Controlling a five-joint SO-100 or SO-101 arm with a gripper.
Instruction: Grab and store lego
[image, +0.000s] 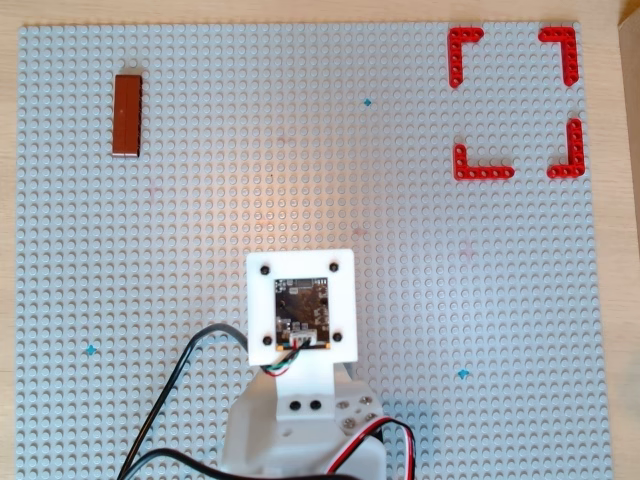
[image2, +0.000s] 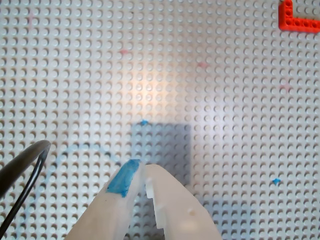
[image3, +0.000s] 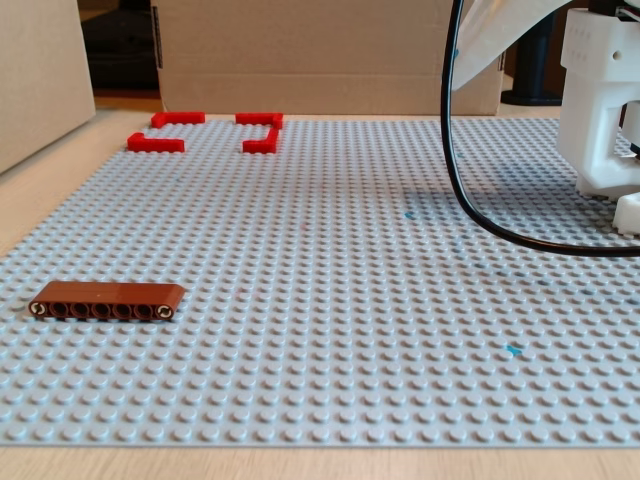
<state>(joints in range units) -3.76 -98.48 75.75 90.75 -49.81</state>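
Your tool (image2: 145, 175) clenched, grasping nothing, parked low for clear start. Brown lego beam (image: 127, 115) lies flat on baseplate (image: 300, 180), well apart from red corner pieces (image: 515, 100) framing storage square.

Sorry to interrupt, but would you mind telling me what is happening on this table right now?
A small robot arm sits at the near edge of a grey studded baseplate, holding nothing. Its gripper looks nearly shut in the wrist view and hangs over bare studs. The reddish-brown lego lies untouched in the overhead view's far left corner. Four red corner pieces mark out a square at far right, with nothing inside.
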